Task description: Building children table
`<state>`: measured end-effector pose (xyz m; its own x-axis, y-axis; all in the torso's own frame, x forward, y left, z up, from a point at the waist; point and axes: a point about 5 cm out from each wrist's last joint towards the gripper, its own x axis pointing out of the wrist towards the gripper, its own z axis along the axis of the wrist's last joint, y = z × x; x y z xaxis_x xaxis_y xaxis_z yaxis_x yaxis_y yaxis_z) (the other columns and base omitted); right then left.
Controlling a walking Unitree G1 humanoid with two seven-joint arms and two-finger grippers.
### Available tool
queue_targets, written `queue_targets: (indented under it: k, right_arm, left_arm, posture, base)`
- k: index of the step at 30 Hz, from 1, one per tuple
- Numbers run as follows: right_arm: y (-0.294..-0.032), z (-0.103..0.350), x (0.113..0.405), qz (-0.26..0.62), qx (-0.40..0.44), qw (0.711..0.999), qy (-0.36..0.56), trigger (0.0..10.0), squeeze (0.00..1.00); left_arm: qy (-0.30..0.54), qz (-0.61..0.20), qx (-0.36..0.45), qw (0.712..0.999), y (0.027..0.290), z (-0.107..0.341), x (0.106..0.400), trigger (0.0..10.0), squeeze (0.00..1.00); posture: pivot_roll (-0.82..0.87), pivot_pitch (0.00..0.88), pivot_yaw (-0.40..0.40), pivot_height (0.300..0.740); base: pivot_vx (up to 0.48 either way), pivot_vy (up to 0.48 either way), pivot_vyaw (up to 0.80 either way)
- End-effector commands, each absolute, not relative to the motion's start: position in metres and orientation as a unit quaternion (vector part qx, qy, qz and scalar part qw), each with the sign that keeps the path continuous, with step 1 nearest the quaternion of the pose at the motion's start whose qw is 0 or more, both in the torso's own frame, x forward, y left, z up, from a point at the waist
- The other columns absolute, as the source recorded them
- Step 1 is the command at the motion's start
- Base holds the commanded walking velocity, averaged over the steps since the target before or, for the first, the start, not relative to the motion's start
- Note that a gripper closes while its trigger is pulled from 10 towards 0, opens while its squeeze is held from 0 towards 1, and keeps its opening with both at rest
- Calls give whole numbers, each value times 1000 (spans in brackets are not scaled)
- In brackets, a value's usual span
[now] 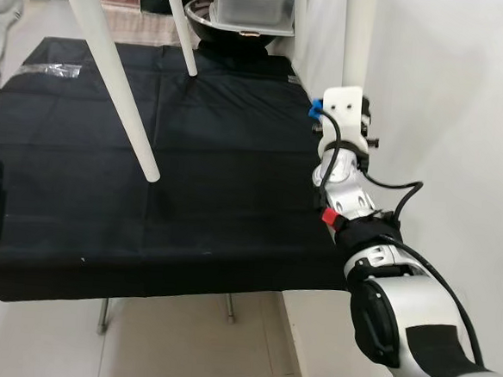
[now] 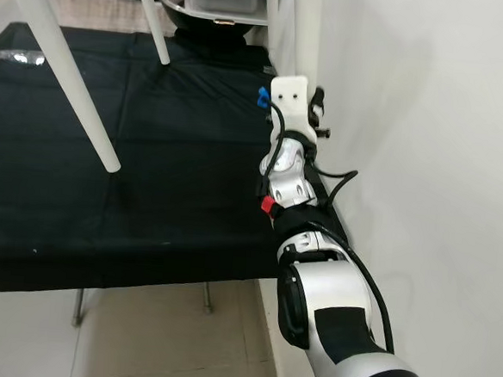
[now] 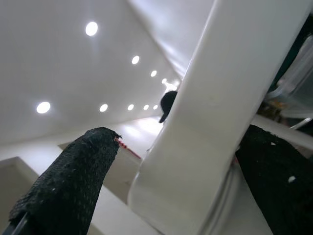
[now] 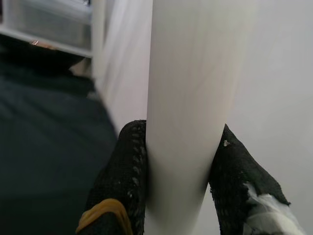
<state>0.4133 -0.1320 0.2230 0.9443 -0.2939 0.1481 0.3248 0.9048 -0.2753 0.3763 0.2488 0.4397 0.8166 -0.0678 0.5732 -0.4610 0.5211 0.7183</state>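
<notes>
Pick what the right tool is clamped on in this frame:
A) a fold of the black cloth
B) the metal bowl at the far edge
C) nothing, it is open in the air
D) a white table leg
D: in the right wrist view the right tool has both black fingers pressed against the sides of a white table leg.

We see bright, even indoor light; recessed ceiling spots (image 3: pixel 91 28) glare in the left wrist view. The white wall (image 1: pixel 465 100) washes out, and close fingers (image 4: pixel 128 166) blur softly.
</notes>
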Motion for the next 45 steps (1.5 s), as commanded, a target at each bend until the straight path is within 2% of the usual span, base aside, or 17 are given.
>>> queue_targets:
  k: [1, 2, 4, 5, 6, 8, 11, 23, 24, 25, 31, 32, 39, 40, 43, 44, 45]
  right_arm:
    - [-119, 189, 409, -103, -163, 981, 20, 0, 0]
    - [-115, 185, 408, -92, -150, 984, 27, 0, 0]
    - [-113, 183, 407, -85, -142, 986, 30, 0, 0]
    - [-113, 183, 407, -85, -142, 986, 30, 0, 0]
    - [-111, 183, 407, -77, -136, 987, 27, 0, 0]
    - [-111, 183, 407, -77, -136, 987, 27, 0, 0]
    - [-104, 189, 407, -48, -116, 992, 10, 0, 0]
    - [-85, 178, 403, 1, -93, 995, 34, 0, 0]
    - [-82, 177, 401, 4, -86, 996, 35, 4471, 0]
    - [-79, 177, 400, 20, -77, 996, 33, 10000, 0]
    - [-71, 184, 396, 78, -9, 997, 5, 10000, 59]
    - [-72, 184, 395, 86, 0, 996, -1, 10000, 1000]
    - [-78, 189, 387, 103, 9, 994, -39, 10000, 1000]
    - [-81, 187, 381, 111, 9, 993, -44, 10000, 0]
    - [-81, 187, 381, 111, 9, 993, -44, 10000, 0]
    - [-92, 179, 360, 135, 3, 989, -57, 10000, 0]
    - [-92, 179, 360, 135, 3, 989, -57, 10000, 0]
  left_arm:
    - [-283, 49, 457, 841, 229, 418, 384, 10000, 0]
    - [-261, -18, 468, 844, 212, 383, 393, 10000, 0]
    - [-246, -62, 474, 843, 201, 359, 396, 10000, 0]
    - [-246, -62, 474, 843, 201, 359, 396, 10000, 0]
    - [-234, -103, 478, 841, 190, 331, 397, 10000, 0]
    - [-234, -103, 478, 841, 190, 331, 397, 10000, 0]
    - [-214, -162, 447, 853, 164, 258, 383, 10000, 0]
    - [-184, -173, 392, 884, 159, 220, 348, 10000, 0]
    - [-172, -175, 380, 892, 157, 210, 341, 10000, 0]
    - [-162, -176, 365, 900, 155, 202, 334, 10000, 0]
    - [-134, -178, 330, 917, 146, 178, 310, 10000, 0]
    - [-124, -172, 322, 923, 145, 173, 306, 10000, 0]
    - [-91, -143, 293, 941, 147, 160, 290, 10000, 0]
    - [-79, -130, 272, 950, 149, 156, 283, 10000, 0]
    - [-79, -130, 272, 950, 149, 156, 283, 10000, 0]
    - [-52, -113, 221, 967, 150, 145, 266, 10000, 0]
    - [-52, -113, 221, 967, 150, 145, 266, 10000, 0]
  posture:
    - [177, 1, -70, 740]
    - [171, 4, -70, 740]
    - [168, 6, -70, 740]
    - [168, 6, -70, 740]
    - [164, 5, -72, 740]
    - [164, 5, -72, 740]
    - [151, 14, -77, 740]
    - [171, 17, -91, 740]
    - [172, 18, -92, 740]
    - [172, 18, -92, 740]
    - [158, 19, -91, 740]
    - [152, 16, -89, 740]
    - [150, 9, -88, 740]
    - [143, 3, -90, 740]
    - [143, 3, -90, 740]
    - [132, 0, -88, 740]
    - [132, 0, -88, 740]
  base:
    - [0, 0, 0]
    - [0, 0, 0]
    - [0, 0, 0]
    - [0, 0, 0]
    - [0, 0, 0]
    - [0, 0, 0]
    - [0, 0, 0]
    - [0, 0, 0]
    - [0, 0, 0]
    - [0, 0, 0]
    - [0, 0, 0]
    - [0, 0, 0]
    - [0, 0, 0]
    - [0, 0, 0]
    - [0, 0, 0]
    - [0, 0, 0]
    - [0, 0, 0]
